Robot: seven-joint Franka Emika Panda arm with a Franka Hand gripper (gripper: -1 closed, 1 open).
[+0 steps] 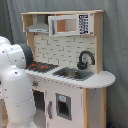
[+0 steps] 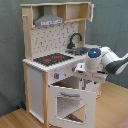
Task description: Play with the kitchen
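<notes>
The toy kitchen [image 1: 75,60] is white and light wood and stands on a wooden floor in both exterior views. It has a black-red hob [image 2: 52,59], a steel sink [image 1: 74,73], a black tap [image 1: 85,59], a grey hood [image 2: 49,21] and a tile-patterned back [image 2: 55,40]. Its windowed oven door [image 2: 67,104] hangs open, tilted forward. In the second exterior view my white arm reaches in from the right, and my gripper [image 2: 86,76] is at the counter's front, just above the open door's top edge. In the first exterior view the arm's own body hides the gripper.
My arm's bulky white links [image 1: 15,90] fill the first exterior view's left foreground, in front of the oven. A built-in microwave [image 1: 70,24] sits in the top shelf. A grey curtain [image 2: 10,50] hangs behind the kitchen.
</notes>
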